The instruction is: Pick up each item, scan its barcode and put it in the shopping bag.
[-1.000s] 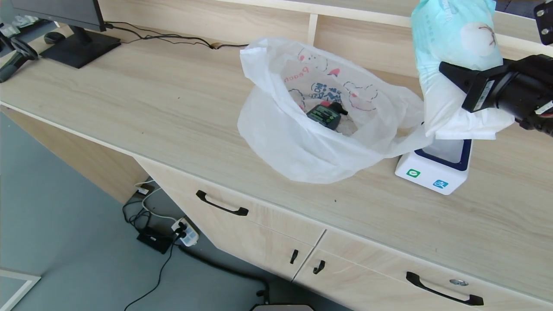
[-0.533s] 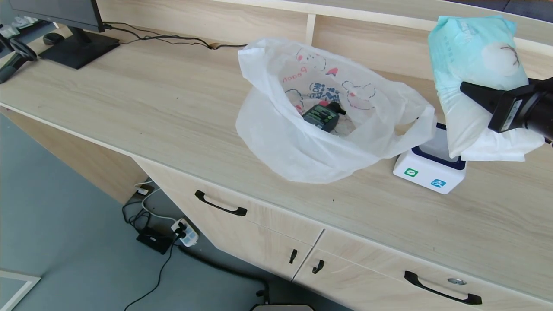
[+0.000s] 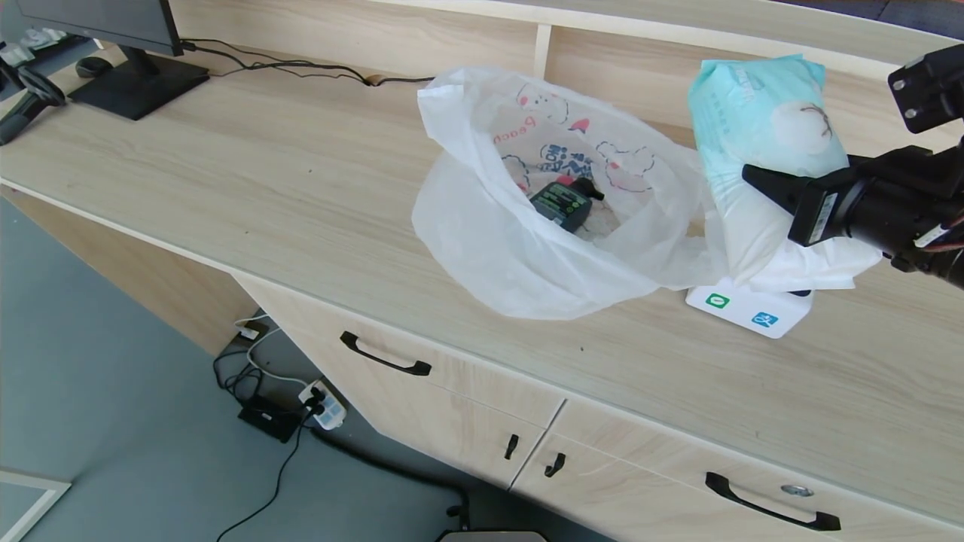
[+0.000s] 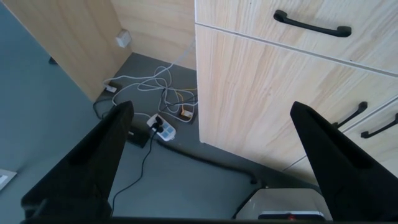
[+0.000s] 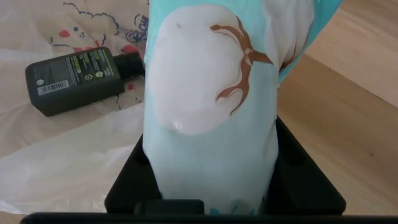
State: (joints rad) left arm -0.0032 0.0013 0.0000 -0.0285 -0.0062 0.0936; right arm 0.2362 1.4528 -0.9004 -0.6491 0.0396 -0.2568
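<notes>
tissue pack (image 3: pixel 761 143), soft, teal and white, is held clear of the counter (image 3: pixel 226 173) and clamped between the jaws of the right gripper (image 3: pixel 761 184). one dark finger lies across its lower front; the other is hidden behind it. from the right wrist the pack (image 5: pixel 211 93) fills the gap between the two jaws, pressed on both sides. most of the pack stands tilted beyond the fingertips. its white lower end hangs below the jaws over the scanner (image 3: pixel 745 309); contact cannot be told. the shopping bag (image 3: pixel 482 241) stands open just beside the jaws, toward the robot's left, its rim close against the pack. a dark bottle (image 3: pixel 563 203) lies flat inside the bag, past the fingertips. left gripper (image 4: pixel 211 109): jaws spread wide, nothing between them. beyond them are a drawer front (image 4: pixel 261 93) and floor cables (image 4: pixel 165 99).
</notes>
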